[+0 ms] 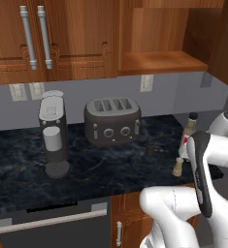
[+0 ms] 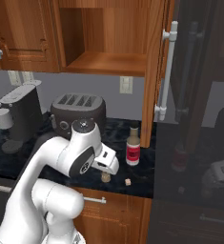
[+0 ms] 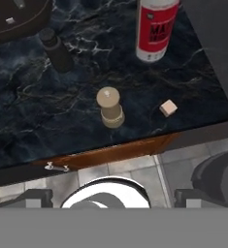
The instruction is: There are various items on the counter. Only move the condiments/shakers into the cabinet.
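Standing in a loose group at the right end of the long black marbled stone counter (image 1: 86, 164), in the right middle of the left base view, are the tall clear bottle with red label and dark cap (image 1: 188, 130), the small tan wooden shaker (image 1: 177, 167) below it near the counter's front edge, and the small black shaker (image 1: 150, 150) to their left. The dark four-slot toaster (image 1: 112, 120) sits at centre; the tall grey-black coffee machine (image 1: 54, 133) stands at left. The reddish-brown wooden cabinet niche (image 1: 161, 60) is at upper right, with nothing on its shelf.

Right base view: the bottle (image 2: 133, 150) stands at centre, right of the white arm; the tan shaker (image 2: 104, 177) shows just below the arm's wrist. The niche (image 2: 106, 62) is at top centre.

Hand view: the tan shaker (image 3: 110, 107) stands upright at centre, the black shaker (image 3: 57, 50) at upper left, the bottle (image 3: 154, 29) at top, and a small tan cube (image 3: 168, 108) right of centre. The gripper (image 3: 113, 198) hangs above the counter's front edge with its jaws spread wide, holding nothing.
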Tool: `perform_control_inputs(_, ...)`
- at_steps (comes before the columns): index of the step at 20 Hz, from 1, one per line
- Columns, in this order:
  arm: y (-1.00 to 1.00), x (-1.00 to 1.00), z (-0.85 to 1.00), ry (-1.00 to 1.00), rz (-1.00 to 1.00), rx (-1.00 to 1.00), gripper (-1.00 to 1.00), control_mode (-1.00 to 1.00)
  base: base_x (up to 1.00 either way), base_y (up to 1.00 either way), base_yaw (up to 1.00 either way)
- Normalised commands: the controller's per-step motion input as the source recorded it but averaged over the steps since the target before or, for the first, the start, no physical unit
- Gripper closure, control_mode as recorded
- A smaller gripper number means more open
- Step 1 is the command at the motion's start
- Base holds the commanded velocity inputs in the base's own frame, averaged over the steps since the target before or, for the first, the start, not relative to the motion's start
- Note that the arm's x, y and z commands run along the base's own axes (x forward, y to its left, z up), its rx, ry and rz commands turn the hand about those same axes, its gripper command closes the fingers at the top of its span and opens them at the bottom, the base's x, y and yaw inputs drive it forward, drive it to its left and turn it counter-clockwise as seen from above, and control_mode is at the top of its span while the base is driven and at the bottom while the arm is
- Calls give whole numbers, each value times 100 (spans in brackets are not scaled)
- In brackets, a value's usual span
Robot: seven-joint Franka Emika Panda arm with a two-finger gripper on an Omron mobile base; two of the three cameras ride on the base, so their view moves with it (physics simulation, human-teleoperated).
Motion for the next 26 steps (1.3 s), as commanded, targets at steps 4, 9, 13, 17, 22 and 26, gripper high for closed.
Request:
perform_control_inputs(4,0,17,-26,0,0,-2,-100,-100,0,0,0)
perform_control_inputs(9,0,26,-25,0,0,-3,-100,-100,0,0,0)
perform_control_inputs(13,0,21,-25,0,0,-10,-100,-100,0,0,0)
perform_control_inputs(17,0,21,-31,0,0,-8,-100,-100,0,0,0)
perform_control_inputs(22,0,17,-31,0,0,-5,-100,-100,0,0,0)
perform_control_inputs(26,0,13,-27,0,0,0,-100,-100,0,0,0)
